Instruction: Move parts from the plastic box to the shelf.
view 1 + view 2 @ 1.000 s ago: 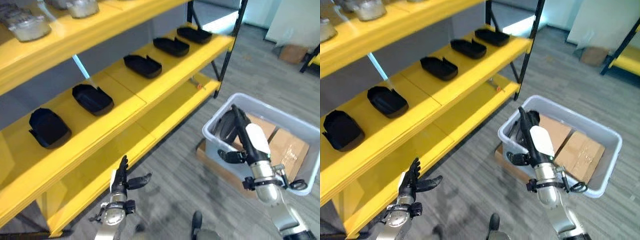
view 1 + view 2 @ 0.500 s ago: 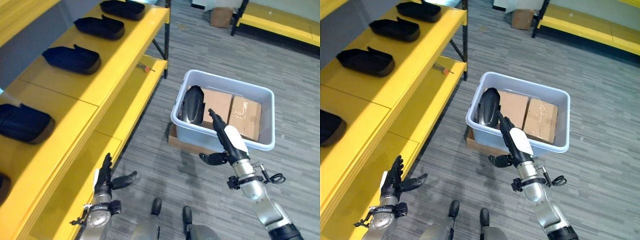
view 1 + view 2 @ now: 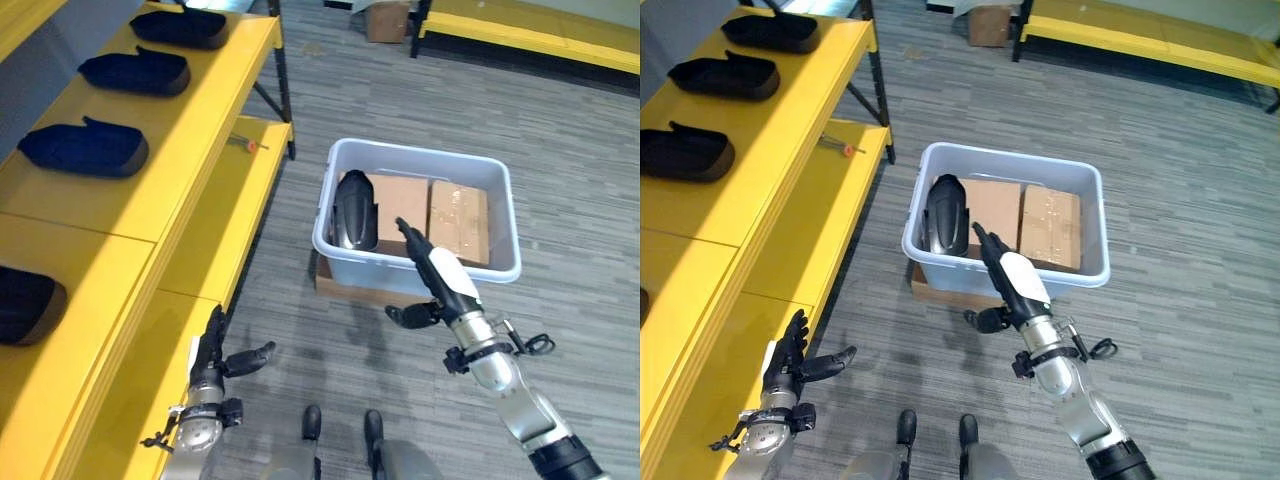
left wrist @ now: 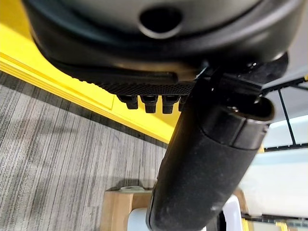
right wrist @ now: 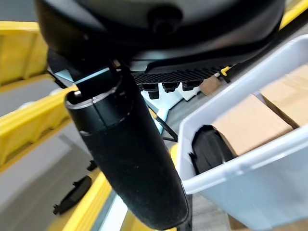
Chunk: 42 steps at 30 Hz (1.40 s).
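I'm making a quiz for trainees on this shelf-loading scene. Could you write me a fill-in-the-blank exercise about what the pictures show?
1. The black part still to be moved lies inside the white plastic ____.
2. Beside that part in the plastic box lie two ____ boxes.
3. The shelf that carries the other black parts is coloured ____.
4. The right hand, fingers straight, reaches toward the box and holds ____.

Missing words: box; cardboard; yellow; nothing

Plastic box (image 3: 505,216): smooth, pale translucent plastic. Part (image 3: 354,208) inside: glossy black plastic. Cartons (image 3: 459,222): matt cardboard. Shelf (image 3: 205,135): smooth yellow painted finish
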Motion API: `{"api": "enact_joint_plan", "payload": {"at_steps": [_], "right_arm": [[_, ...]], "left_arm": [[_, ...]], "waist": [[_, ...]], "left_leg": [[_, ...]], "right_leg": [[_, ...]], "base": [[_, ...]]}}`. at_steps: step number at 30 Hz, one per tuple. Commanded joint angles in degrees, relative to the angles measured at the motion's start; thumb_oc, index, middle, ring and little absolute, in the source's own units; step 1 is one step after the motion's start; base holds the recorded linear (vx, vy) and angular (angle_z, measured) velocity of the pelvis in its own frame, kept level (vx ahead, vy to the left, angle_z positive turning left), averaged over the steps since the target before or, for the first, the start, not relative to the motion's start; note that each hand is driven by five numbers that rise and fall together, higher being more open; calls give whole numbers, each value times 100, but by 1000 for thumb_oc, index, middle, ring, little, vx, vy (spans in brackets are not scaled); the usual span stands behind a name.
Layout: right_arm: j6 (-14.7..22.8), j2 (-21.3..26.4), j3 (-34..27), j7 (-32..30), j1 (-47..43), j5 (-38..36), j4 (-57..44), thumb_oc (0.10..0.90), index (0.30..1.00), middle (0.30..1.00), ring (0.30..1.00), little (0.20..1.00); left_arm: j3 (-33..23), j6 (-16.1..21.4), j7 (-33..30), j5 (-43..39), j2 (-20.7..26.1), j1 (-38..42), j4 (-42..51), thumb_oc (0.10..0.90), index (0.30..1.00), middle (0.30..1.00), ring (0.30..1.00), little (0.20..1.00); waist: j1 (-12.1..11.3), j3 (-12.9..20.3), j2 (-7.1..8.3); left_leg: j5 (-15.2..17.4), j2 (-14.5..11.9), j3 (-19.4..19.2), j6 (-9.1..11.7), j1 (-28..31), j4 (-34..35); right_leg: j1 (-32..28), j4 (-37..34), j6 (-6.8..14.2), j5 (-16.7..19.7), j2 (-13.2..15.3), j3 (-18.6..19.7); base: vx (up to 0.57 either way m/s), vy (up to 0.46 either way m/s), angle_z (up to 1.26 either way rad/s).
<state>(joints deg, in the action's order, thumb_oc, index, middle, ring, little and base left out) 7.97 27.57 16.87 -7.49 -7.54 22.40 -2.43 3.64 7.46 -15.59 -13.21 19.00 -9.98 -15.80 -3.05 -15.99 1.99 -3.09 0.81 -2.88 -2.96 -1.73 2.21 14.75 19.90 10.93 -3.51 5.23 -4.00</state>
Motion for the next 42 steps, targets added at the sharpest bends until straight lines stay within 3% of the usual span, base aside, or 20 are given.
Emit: {"api": "enact_joint_plan", "payload": {"at_steps": [1, 4, 5, 6, 8, 9, 12, 14, 25, 26, 27, 29, 30, 31, 32, 34, 37, 38, 40, 42], "right_arm": [[295, 63, -73, -216, -381, 38, -476, 900, 1000, 1000, 1000, 1000], [261, 128, -118, -299, -365, 162, -514, 900, 1000, 1000, 1000, 1000], [246, 175, -161, -321, -339, 240, -557, 900, 1000, 1000, 1000, 1000], [264, 193, -229, -290, -203, 233, -620, 900, 1000, 1000, 1000, 1000], [260, 209, -224, -217, -193, 293, -645, 900, 1000, 1000, 1000, 1000], [261, 210, -224, -216, -188, 293, -647, 900, 1000, 1000, 1000, 1000], [263, 287, -311, -254, -159, 249, -641, 900, 1000, 1000, 1000, 1000], [223, 351, -414, -332, -153, 195, -542, 900, 1000, 1000, 1000, 1000], [203, 394, -494, -439, -98, 47, -571, 900, 1000, 1000, 1000, 1000], [203, 394, -495, -439, -100, 45, -570, 900, 1000, 1000, 1000, 1000], [233, 416, -474, -440, -78, -17, -601, 900, 1000, 1000, 1000, 1000], [252, 422, -463, -434, -74, -54, -623, 900, 1000, 1000, 1000, 1000], [299, 472, -395, -445, -115, -112, -646, 900, 1000, 1000, 1000, 1000], [303, 465, -404, -448, -125, -113, -639, 900, 1000, 1000, 1000, 1000], [313, 508, -425, -479, -134, -121, -655, 900, 1000, 1000, 1000, 1000], [298, 514, -467, -488, -107, -121, -625, 900, 1000, 1000, 1000, 1000], [249, 481, -584, -598, -5, -96, -580, 900, 1000, 1000, 1000, 1000], [238, 459, -584, -617, 23, -76, -558, 900, 1000, 1000, 1000, 1000], [215, 414, -615, -554, 115, -29, -540, 900, 1000, 1000, 1000, 1000], [206, 348, -646, -510, 191, 37, -468, 900, 1000, 1000, 1000, 1000]], "left_arm": [[-359, 499, -76, -85, 242, -76, 621, 900, 1000, 1000, 1000, 1000], [-237, 504, -53, -76, 239, 2, 577, 900, 1000, 1000, 1000, 1000], [-147, 485, -44, 26, 250, 55, 552, 900, 1000, 1000, 1000, 1000], [-169, 461, -30, 38, 225, 42, 529, 900, 1000, 1000, 1000, 1000], [-170, 446, 8, 88, 160, 28, 526, 900, 1000, 1000, 1000, 1000], [-169, 445, 8, 88, 159, 23, 528, 900, 1000, 1000, 1000, 1000], [-226, 467, -14, -61, 69, -35, 518, 900, 1000, 1000, 1000, 1000], [-197, 436, 2, -111, 119, 26, 567, 900, 1000, 1000, 1000, 1000], [-126, 410, -139, -96, 267, 426, 587, 900, 1000, 1000, 1000, 1000], [-126, 410, -139, -96, 267, 428, 587, 900, 1000, 1000, 1000, 1000], [-136, 425, -105, -106, 269, 403, 612, 900, 1000, 1000, 1000, 1000], [-143, 430, -85, -117, 278, 379, 630, 900, 1000, 1000, 1000, 1000], [-122, 457, -72, -135, 295, 335, 634, 900, 1000, 1000, 1000, 1000], [-121, 456, -72, -136, 303, 348, 634, 900, 1000, 1000, 1000, 1000], [-116, 438, -20, -184, 326, 313, 682, 900, 1000, 1000, 1000, 1000], [-124, 417, 21, -175, 349, 277, 709, 900, 1000, 1000, 1000, 1000], [-233, 405, 20, -92, 452, 104, 795, 900, 1000, 1000, 1000, 1000], [-279, 372, 4, -63, 467, 57, 793, 900, 1000, 1000, 1000, 1000], [-385, 335, 53, -25, 474, -43, 736, 900, 1000, 1000, 1000, 1000], [-428, 357, 90, -5, 447, -101, 711, 900, 1000, 1000, 1000, 1000]], "waist": [[34, 235, 76], [178, 138, -40], [253, 126, 2], [227, 169, 64], [249, 230, 220], [266, 234, 210], [294, 305, 185], [319, 310, 158], [372, 228, 192], [376, 227, 190], [326, 159, 222], [278, 97, 260], [25, -133, 370], [46, -143, 386], [-4, -233, 461], [-13, -204, 518], [-66, -177, 565], [-118, -155, 548], [-182, -83, 495], [-201, 62, 433]], "left_leg": [[560, 165, 474, 54, -204, -478], [773, 26, 676, 145, -12, -527], [932, 18, 771, 197, 153, -540], [986, 43, 766, 235, 187, -556], [1090, 90, 796, 259, 297, -562], [1094, 82, 815, 262, 298, -563], [1114, -140, 874, 389, 386, -493], [1007, -444, 955, 550, 307, -461], [549, -1040, 795, 869, 61, -737], [559, -1041, 803, 872, 46, -761], [310, -939, 840, 944, -184, -1377], [231, -827, 942, 956, -405, -1884], [48, -421, 1306, 1044, -862, -2931], [38, -380, 1329, 1034, -933, -3008], [36, -532, 1190, 933, -1497, -2768], [22, -637, 1125, 885, -1639, -2455], [-436, -1553, 910, 934, -1844, -1043], [-814, -1841, 836, 1060, -1738, -568], [-892, -1990, 766, 1193, -1495, -233], [-741, -1903, 550, 1215, -1221, -124]], "right_leg": [[-116, -1205, 153, 1468, 647, 175], [213, -1778, 170, 1805, 1061, 388], [318, -1997, 253, 2043, 1212, 336], [163, -2099, 244, 1877, 1202, 104], [35, -2081, 309, 2064, 1185, -144], [20, -2085, 307, 2058, 1183, -168], [-88, -1974, 236, 1833, 1024, -512], [-101, -1927, 133, 1608, 862, -763], [166, -1594, -240, 1011, 327, -948], [167, -1592, -244, 1007, 326, -954], [34, -1639, -355, 925, 261, -918], [-61, -1681, -419, 892, 245, -910], [-288, -1732, -519, 842, 224, -819], [-272, -1741, -511, 869, 257, -838], [-446, -1845, -492, 786, 251, -892], [-500, -1911, -461, 771, 280, -923], [-629, -1917, -307, 605, 321, -949], [-684, -1875, -284, 508, 291, -902], [-807, -1799, -227, 406, 270, -865], [-929, -1767, -153, 419, 321, -876]], "base": [[97, -76, -50], [260, -124, -21], [368, -174, 6], [362, -213, 27], [241, -142, 46], [296, -165, 56], [207, -175, 60], [167, -239, 8], [119, -116, 9], [152, -155, 16], [69, -80, 17], [59, -118, 27], [14, -112, 24], [60, -139, 8], [26, -47, -23], [104, -14, 0], [183, 133, 24], [252, 292, 22], [204, 229, -2], [179, 191, -52]]}}
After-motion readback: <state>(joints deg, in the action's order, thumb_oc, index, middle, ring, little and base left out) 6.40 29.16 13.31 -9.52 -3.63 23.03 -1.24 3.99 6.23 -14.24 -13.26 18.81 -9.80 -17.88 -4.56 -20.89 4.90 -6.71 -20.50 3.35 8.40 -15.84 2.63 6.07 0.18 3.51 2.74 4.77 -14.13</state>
